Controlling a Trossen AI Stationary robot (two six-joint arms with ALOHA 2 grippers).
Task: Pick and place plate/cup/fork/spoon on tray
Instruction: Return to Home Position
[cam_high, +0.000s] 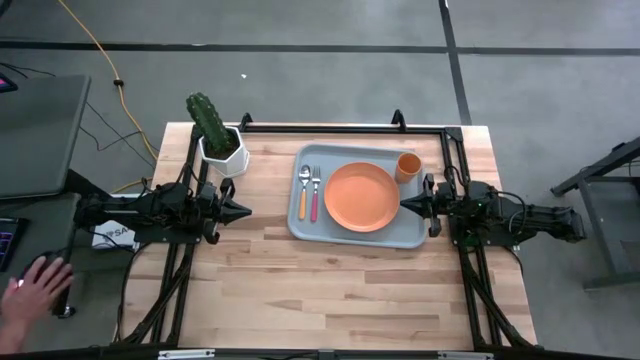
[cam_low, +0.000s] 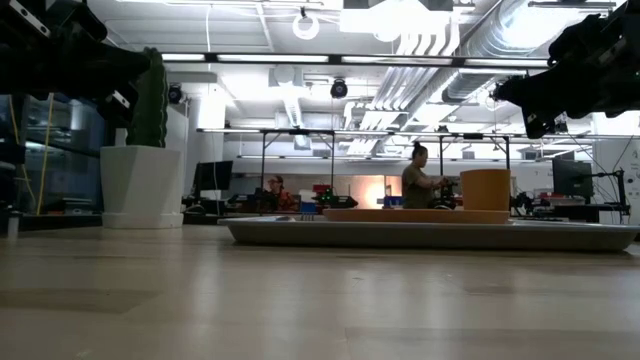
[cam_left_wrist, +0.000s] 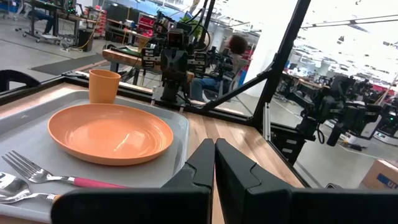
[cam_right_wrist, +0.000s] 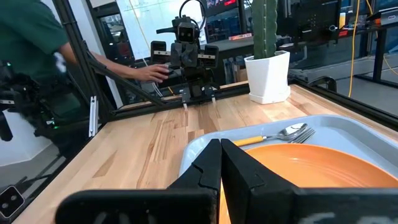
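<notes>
All four pieces are sitting on the tray (cam_high: 300, 225): plate (cam_high: 361, 197) centered, cup (cam_high: 408, 165) at its far right corner, spoon (cam_high: 304, 190) and fork (cam_high: 315, 192) lying left of the plate. Placing is looking finished; nothing left needing pickup. Left gripper (cam_high: 243, 210) and right gripper (cam_high: 407, 204) are flanking the tray, fingers pressed together, holding nothing.

A cactus (cam_high: 207, 117) in a white pot (cam_high: 224, 153) stands on the wooden table (cam_high: 330, 290).

Two dark six-joint arms, black angular wedge-shaped left claw (cam_high: 245, 210), matching right claw (cam_high: 404, 204), black cabling
</notes>
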